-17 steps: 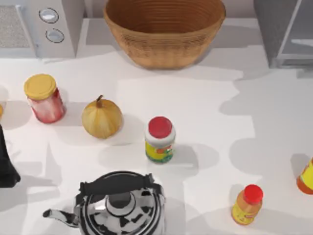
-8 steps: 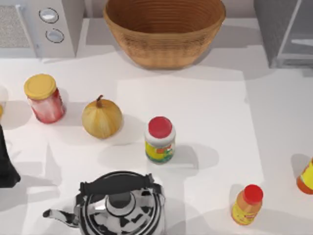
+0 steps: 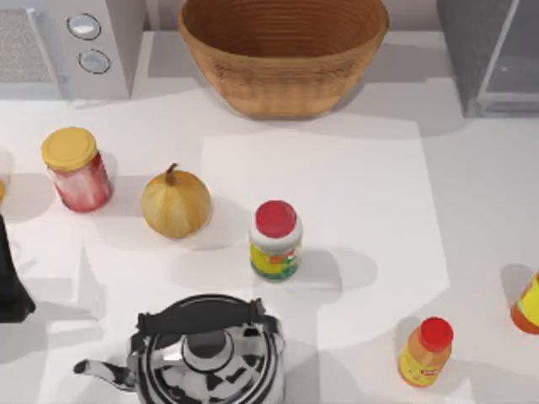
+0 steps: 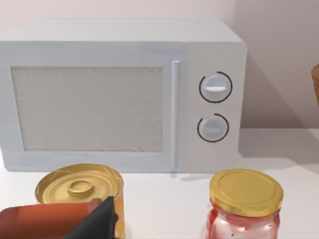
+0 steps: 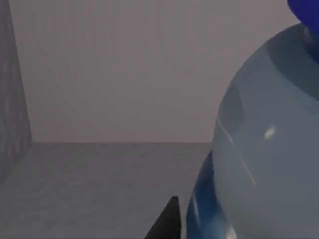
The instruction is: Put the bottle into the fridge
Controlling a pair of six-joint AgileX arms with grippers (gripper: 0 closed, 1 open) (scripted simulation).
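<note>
Bottle [image 5: 264, 149] seen close at right gripper, grey fridge [image 5: 99, 99] interior behind it; grip cannot be told. Left arm [image 3: 10, 282] parked at table's left edge, near microwave [image 4: 119, 94].

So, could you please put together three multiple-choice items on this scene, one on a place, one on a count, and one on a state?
1. Where is the wicker basket in the top view?
A. at the back of the table, between the microwave and the fridge
B. at the front, beside the kettle
C. at the left edge, beside the yellow-lidded jar

2. How many round knobs does the microwave have?
A. one
B. two
C. four

3. How does the bottle appear in the right wrist view?
A. lying on the table beside the squash
B. close to the camera, with the fridge's grey inside behind it
C. standing inside the basket

Answers: 1 A, the basket sits between the two appliances at the back. 2 B, the left wrist view shows two knobs, one above the other. 3 B, the clear body and blue cap stand against grey walls and floor.
</note>
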